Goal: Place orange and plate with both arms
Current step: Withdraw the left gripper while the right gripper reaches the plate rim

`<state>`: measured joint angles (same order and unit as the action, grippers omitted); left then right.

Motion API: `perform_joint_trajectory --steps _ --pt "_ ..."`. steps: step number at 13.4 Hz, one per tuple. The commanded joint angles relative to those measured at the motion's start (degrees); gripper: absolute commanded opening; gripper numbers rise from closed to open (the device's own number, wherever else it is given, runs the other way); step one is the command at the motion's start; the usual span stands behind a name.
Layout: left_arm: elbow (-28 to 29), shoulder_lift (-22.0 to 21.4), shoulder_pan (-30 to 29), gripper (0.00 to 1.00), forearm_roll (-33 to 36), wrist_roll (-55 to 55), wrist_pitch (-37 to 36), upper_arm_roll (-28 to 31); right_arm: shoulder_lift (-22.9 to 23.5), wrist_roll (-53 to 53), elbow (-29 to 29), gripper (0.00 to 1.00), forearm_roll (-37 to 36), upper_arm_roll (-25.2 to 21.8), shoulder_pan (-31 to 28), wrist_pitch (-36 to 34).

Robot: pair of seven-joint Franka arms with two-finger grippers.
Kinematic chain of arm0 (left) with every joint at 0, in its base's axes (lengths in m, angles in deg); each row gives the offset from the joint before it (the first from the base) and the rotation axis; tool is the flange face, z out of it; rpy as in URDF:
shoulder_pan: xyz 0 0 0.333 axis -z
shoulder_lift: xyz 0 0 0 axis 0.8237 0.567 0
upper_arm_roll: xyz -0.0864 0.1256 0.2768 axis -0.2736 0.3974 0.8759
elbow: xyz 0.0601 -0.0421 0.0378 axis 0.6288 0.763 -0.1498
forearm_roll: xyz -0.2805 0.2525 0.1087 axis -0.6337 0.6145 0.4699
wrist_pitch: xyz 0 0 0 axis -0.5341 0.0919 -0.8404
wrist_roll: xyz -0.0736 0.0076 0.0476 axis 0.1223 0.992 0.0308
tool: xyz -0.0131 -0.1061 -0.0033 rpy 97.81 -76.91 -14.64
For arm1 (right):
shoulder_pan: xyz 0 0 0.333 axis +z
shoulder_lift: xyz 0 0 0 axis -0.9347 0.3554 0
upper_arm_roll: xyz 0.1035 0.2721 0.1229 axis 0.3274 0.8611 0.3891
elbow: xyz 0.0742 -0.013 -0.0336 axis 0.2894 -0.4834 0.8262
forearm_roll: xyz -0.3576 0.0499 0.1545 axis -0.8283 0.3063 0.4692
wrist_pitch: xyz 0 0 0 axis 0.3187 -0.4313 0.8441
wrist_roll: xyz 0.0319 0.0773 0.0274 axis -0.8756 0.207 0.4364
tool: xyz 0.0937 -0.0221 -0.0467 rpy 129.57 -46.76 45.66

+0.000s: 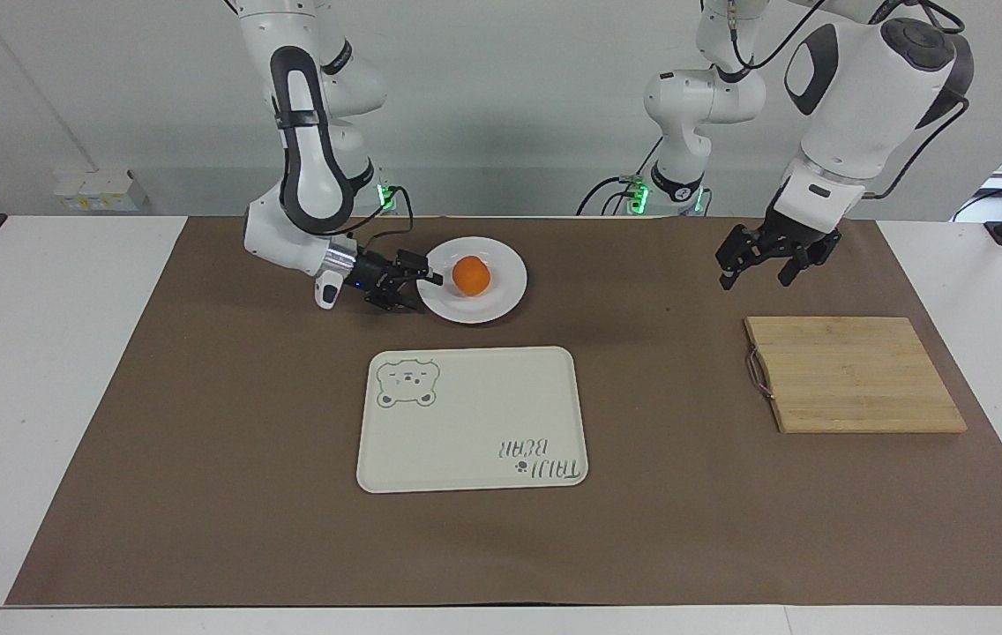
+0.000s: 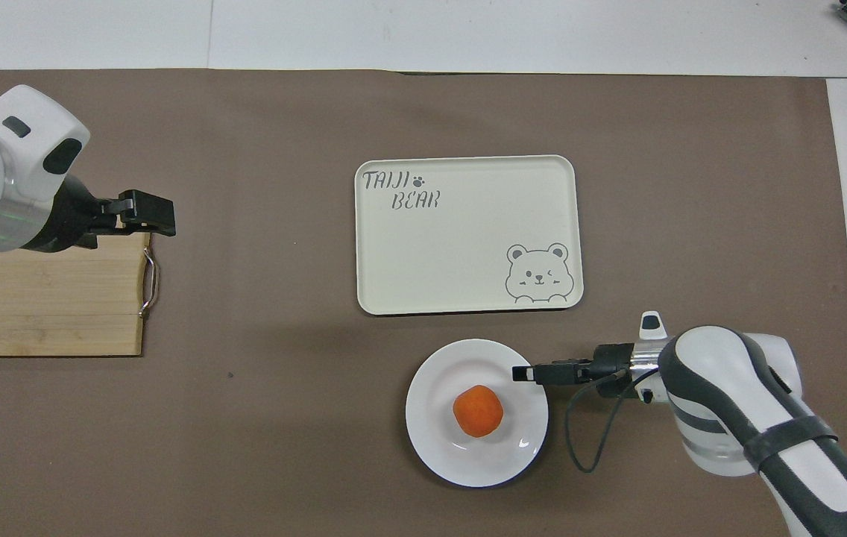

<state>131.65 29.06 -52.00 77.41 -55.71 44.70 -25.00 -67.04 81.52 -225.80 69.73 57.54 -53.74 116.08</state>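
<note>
With the orange resting loose on the stiff, glossy plate just nearer the robots than the tray, the right gripper, fingers spread, is at its rim, the best hold.

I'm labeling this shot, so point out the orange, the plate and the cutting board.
orange [image 1: 471,275], facing view, middle of the fruit.
plate [image 1: 508,269], facing view, bare inside near its rim.
cutting board [image 1: 854,373], facing view, middle of its top.
</note>
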Motion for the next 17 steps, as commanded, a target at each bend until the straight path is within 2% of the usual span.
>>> perform_joint_trajectory --steps 1,6,8,9,12,14,17 --pt "-1.3 -0.2 -1.5 1.0 1.0 -1.4 -2.9 0.8 -0.9 2.3 -2.6 1.0 2.9 0.0 1.5 1.4" --pt "-4.6 0.7 -1.8 1.0 2.6 -10.1 -4.9 4.0 -1.2 4.6 -4.8 0.99 3.3 -0.1 0.2 0.8" --pt "-4.6 0.5 -1.9 1.0 3.6 -17.2 -4.9 5.7 -0.9 4.3 -5.0 0.68 3.4 0.0 0.4 0.8" --pt "-4.7 0.4 -1.0 1.0 3.7 -20.0 -5.0 7.2 -0.9 4.0 -5.0 0.55 3.4 0.0 0.2 0.7" --pt "-7.1 0.0 -0.6 1.0 3.5 -20.1 -9.4 7.6 -0.9 2.6 -5.0 0.03 3.4 -0.1 0.3 0.7" --pt "-7.9 -0.1 -0.6 1.0 3.5 -19.8 -11.2 7.7 -0.7 1.8 -4.9 0.0 3.4 0.0 0.4 0.9" --pt "-8.0 -0.5 -0.6 1.0 3.2 -13.0 -13.2 7.6 -0.2 2.1 -4.5 0.0 3.4 -0.1 0.6 1.0"
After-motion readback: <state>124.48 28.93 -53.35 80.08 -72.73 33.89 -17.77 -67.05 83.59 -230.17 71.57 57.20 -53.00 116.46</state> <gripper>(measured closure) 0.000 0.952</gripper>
